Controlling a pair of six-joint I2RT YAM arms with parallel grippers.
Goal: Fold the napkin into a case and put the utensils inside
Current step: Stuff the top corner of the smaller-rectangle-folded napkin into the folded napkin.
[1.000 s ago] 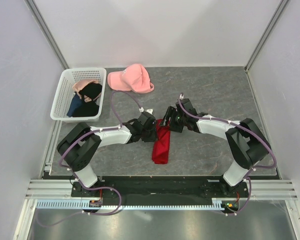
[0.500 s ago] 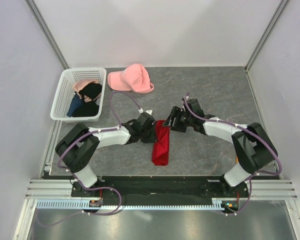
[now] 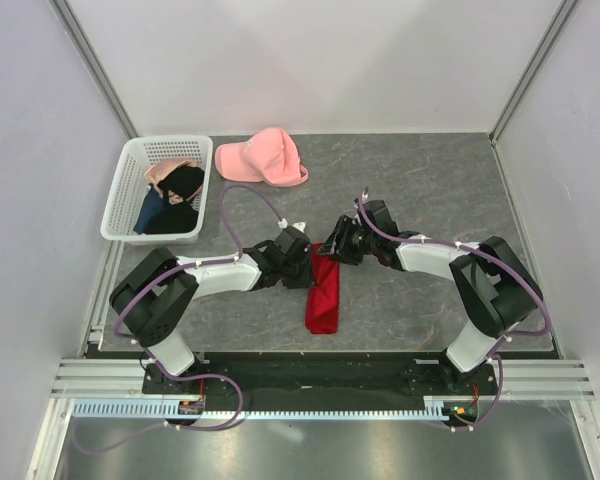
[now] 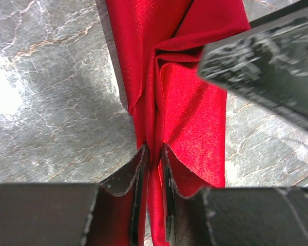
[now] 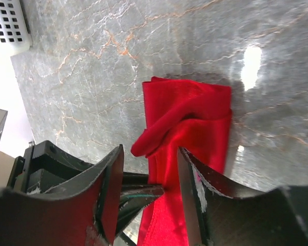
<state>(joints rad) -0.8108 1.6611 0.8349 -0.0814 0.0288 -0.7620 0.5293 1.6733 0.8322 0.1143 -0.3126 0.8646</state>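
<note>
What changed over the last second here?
The right gripper swung out to the right, then came back left to the far end of the napkin, jaws astride a raised fold. The left gripper stayed clamped on the napkin; basket and pink cap unmoved.

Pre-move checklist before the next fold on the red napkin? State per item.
1. Left gripper holding the napkin: ok, cloth is pinched between its closed fingers.
2. Right gripper holding cloth: not ok, jaws stand apart astride a raised fold.
3. Cloth lying flat: not ok, it is a narrow strip but bunched and puckered by the grippers.
4. Utensils located: cannot tell, none seen in any view.
5. Basket and pink cap out of the way: ok, both sit at the far left, apart from the arms.
</note>
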